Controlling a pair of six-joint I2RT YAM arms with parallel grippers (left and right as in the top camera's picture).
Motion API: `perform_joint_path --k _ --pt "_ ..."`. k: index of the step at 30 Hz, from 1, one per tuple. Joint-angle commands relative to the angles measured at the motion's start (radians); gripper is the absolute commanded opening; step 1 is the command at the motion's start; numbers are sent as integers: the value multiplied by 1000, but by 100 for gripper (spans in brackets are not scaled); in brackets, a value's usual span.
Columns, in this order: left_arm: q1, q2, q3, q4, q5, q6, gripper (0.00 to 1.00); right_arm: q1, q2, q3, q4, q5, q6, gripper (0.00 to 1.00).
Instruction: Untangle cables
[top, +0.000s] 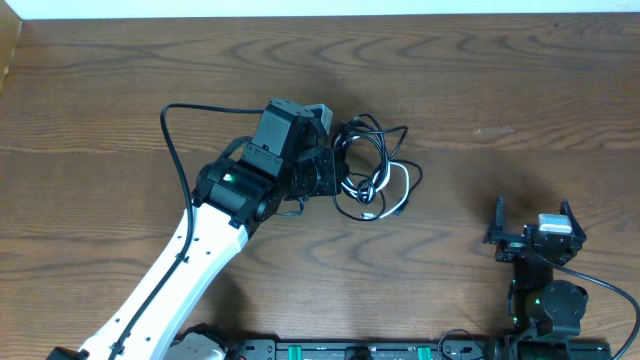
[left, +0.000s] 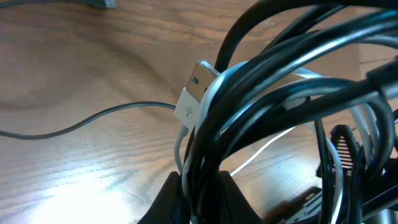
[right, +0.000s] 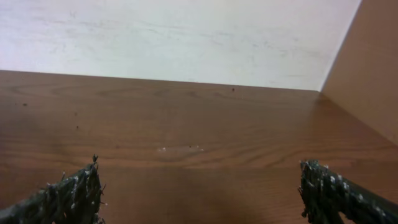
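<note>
Overhead: the left gripper (top: 328, 172) sits at the left edge of the cables (top: 372, 150), 1 knotted bundle at the middle of the table (top: 500, 80). The right gripper (top: 532, 225) stands well apart.

Left wrist: its fingers (left: 166, 200) are clamped on several black strands below a white USB plug (left: 196, 93).

Right wrist: jaws wide apart, nothing between them.

Risk: pulling several strands at once would likely tighten the knot or drag the entire bundle.
</note>
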Motion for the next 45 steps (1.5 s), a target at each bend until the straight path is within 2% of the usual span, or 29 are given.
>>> perform_joint_path --k 1,9,13,17,25,34,37,39,43,45 --pt "-3 -12 9 5 39 -56 8 -4 -3 -2 -4 -9 11 99" --pt "-3 -14 9 -3 77 -84 8 -4 -3 -2 -4 -9 11 99" --pt "-3 -14 9 -14 190 85 8 -4 -3 -2 -4 -9 11 99" --pt "-3 -14 9 -42 183 189 8 -4 -3 -2 -4 -9 11 99" --pt "-3 -13 9 -42 -18 188 8 -4 -3 -2 -4 -9 11 99" --pt "-3 -13 9 -48 -19 179 8 -4 -3 -2 -4 -19 11 99" --pt "-3 -13 9 -48 -19 130 8 -4 -3 -2 -2 -142 21 99" --pt "-3 -13 9 -48 -19 106 8 -3 -2 -2 5 -305 149 99" --pt "-3 -13 9 -48 -19 47 8 -3 -2 -2 18 -675 705 99" --pt "-3 -13 9 -47 -19 21 8 -3 -2 -2 19 -748 860 99"
